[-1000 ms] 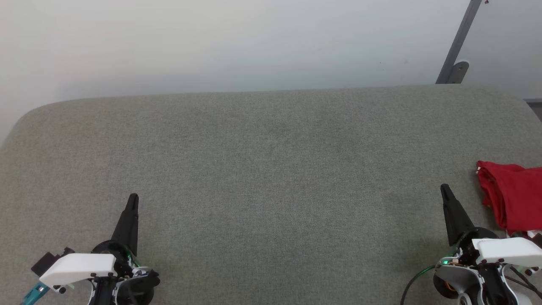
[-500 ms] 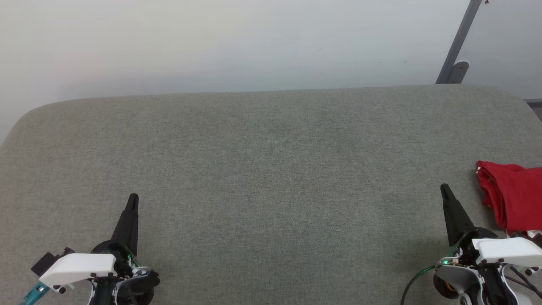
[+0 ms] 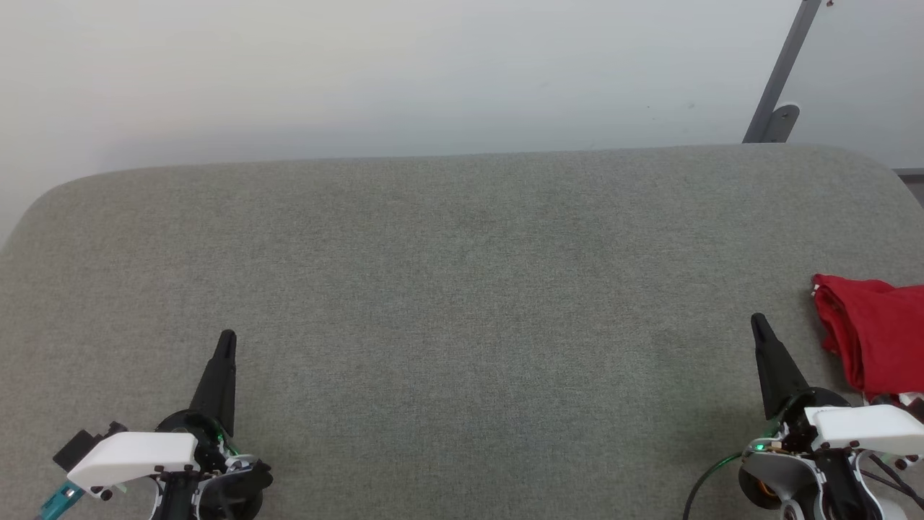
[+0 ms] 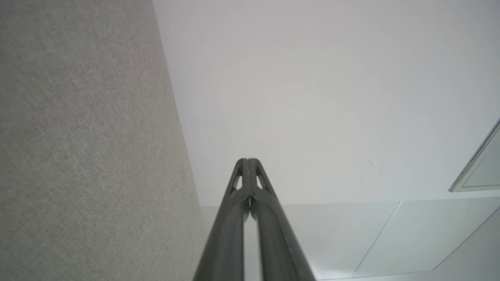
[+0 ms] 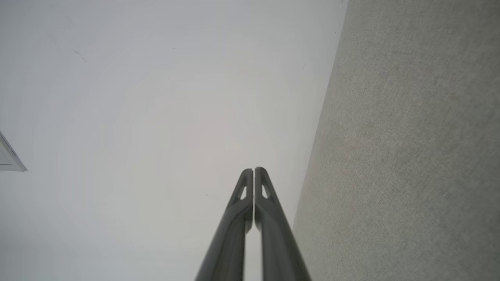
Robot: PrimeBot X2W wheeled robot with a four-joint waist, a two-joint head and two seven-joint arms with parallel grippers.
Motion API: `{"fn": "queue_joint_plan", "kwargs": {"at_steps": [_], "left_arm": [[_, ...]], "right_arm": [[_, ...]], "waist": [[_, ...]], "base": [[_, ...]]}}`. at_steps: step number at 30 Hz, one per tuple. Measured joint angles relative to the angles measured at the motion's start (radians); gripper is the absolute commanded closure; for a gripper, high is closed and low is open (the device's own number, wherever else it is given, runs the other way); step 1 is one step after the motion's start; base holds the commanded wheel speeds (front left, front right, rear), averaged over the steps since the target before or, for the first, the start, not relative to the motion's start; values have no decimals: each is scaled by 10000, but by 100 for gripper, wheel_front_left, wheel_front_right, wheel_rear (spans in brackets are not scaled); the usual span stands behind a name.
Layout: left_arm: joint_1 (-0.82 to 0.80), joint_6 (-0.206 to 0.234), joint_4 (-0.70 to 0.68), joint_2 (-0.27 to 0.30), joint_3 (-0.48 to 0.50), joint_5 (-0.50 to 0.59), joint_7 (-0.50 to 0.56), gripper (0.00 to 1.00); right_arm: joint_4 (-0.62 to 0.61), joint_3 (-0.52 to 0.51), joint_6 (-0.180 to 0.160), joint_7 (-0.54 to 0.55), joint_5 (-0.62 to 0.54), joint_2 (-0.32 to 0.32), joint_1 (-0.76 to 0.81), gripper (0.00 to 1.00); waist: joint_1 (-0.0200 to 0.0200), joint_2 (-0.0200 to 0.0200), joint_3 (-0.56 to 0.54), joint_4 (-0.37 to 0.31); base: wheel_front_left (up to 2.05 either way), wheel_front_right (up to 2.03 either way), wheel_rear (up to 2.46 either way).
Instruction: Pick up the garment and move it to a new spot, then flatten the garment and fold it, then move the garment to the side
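On grey fabric surface (image 3: 462, 289), far right: garment (image 3: 875, 332); white wall (image 3: 361, 72) behind.

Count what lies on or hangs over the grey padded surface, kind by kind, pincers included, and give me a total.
Red garment: 1, the garment, lying at the right edge of the head view.
Pincers: 2, the left pincer and the right pincer, both shut and holding nothing.
Total: 3
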Motion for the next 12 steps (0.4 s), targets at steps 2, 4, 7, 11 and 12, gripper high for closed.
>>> {"fn": "queue_joint_plan", "kwargs": {"at_steps": [2,4,7,11,12], "left_arm": [[0,-2,0,0,0,0,0,100],[0,0,0,0,0,2,0,100],[0,-2,0,0,0,12,0,100],[0,0,0,-2,0,12,0,100],[0,-2,0,-2,2,12,0,100]], "right_arm": [[4,0,0,0,0,0,0,100],[0,0,0,0,0,0,0,100],[4,-2,0,0,0,0,0,100],[4,0,0,0,0,0,0,100],[2,-6,0,0,0,0,0,100]], "waist": [[0,0,0,0],[0,0,0,0],[0,1,0,0],[0,0,0,0],[-1,0,0,0]], "base": [[0,0,0],[0,0,0],[0,0,0],[0,0,0],[0,0,0]]}}
